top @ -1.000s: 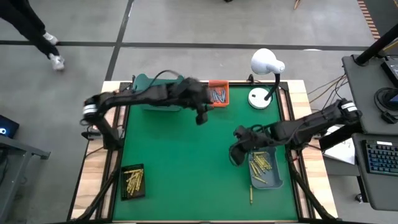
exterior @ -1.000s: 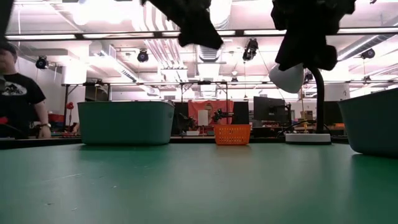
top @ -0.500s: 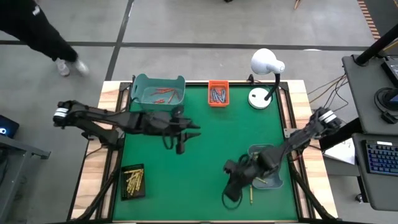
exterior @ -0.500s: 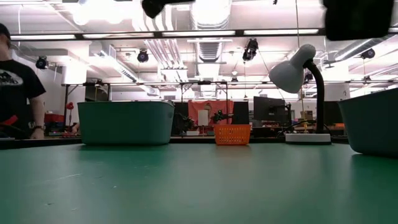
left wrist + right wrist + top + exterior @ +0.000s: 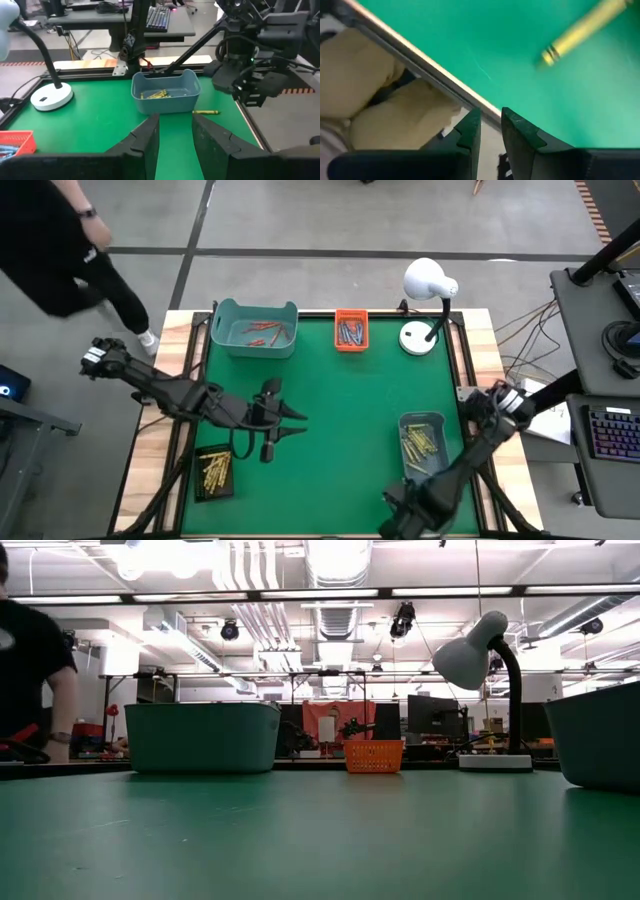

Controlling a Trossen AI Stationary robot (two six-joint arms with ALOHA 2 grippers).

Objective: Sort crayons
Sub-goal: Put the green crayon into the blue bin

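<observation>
1. Right gripper [image 5: 490, 125]: fingers slightly parted, holding nothing, low at the table's near edge beside a loose yellow crayon [image 5: 582, 30].
2. Left gripper [image 5: 175, 130]: narrow gap, empty, near the black tray [image 5: 213, 472].
3. Crayons: binned by colour; one stray remains.
4. Next: centre over it, descend, close.
</observation>
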